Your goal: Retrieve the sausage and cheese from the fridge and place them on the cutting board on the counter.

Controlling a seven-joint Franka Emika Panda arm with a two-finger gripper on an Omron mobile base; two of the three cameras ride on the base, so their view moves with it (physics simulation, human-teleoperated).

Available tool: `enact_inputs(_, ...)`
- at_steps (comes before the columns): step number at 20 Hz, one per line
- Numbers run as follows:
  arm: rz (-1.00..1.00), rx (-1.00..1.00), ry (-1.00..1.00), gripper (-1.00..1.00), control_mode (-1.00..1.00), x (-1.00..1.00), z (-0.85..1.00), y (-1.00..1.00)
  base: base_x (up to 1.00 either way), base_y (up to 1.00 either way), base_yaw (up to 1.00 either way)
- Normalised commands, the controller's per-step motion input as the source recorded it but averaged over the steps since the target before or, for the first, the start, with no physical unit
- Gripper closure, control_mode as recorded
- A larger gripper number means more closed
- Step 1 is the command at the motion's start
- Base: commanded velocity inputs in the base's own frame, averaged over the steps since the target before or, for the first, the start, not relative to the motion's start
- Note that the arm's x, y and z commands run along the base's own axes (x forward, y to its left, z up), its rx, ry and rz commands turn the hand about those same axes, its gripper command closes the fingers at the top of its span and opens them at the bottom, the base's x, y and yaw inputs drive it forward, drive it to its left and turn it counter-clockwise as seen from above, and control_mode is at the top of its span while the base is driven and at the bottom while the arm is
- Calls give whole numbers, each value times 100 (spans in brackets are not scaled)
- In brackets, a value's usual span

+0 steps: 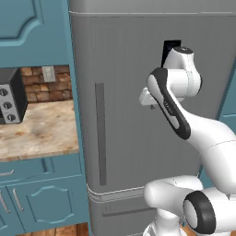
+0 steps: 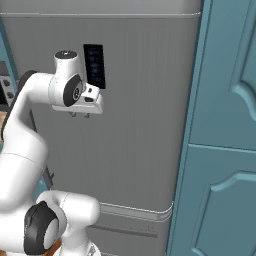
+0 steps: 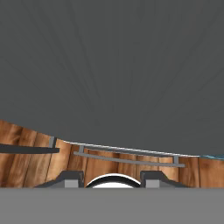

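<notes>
Tall grey metal fridge (image 1: 129, 115) is closed, so sausage & cheese can't be seen (presumably inside). Its long vertical bar handle (image 1: 100, 133) sits left on the door. Pincer (image 2: 80, 114) hangs empty near the door, right of handle, fingers narrow, likely pre-reach.

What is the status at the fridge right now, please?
Gripper pointing down before the fridge, nothing between the fingers. Fridge door closed, bar handle untouched. Sausage and cheese not yet out.

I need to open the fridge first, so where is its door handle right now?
In the left base view, the handle runs vertically along the fridge door's left edge, left of the gripper.
</notes>
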Motion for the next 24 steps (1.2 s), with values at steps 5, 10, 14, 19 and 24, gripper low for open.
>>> enact_inputs(5, 0, 0, 0, -100, 100, 0, 0, 0, 0, 0, 0)
enact_inputs(10, 0, 0, 0, -100, 100, 0, 0, 0, 0, 0, 0)
enact_inputs(14, 0, 0, 0, -100, 100, 0, 0, 0, 0, 0, 0)
enact_inputs(19, 0, 0, 0, -100, 100, 0, 0, 0, -23, 1, 0)
enact_inputs(24, 0, 0, 0, -100, 100, 0, 0, 0, -56, 10, -1)
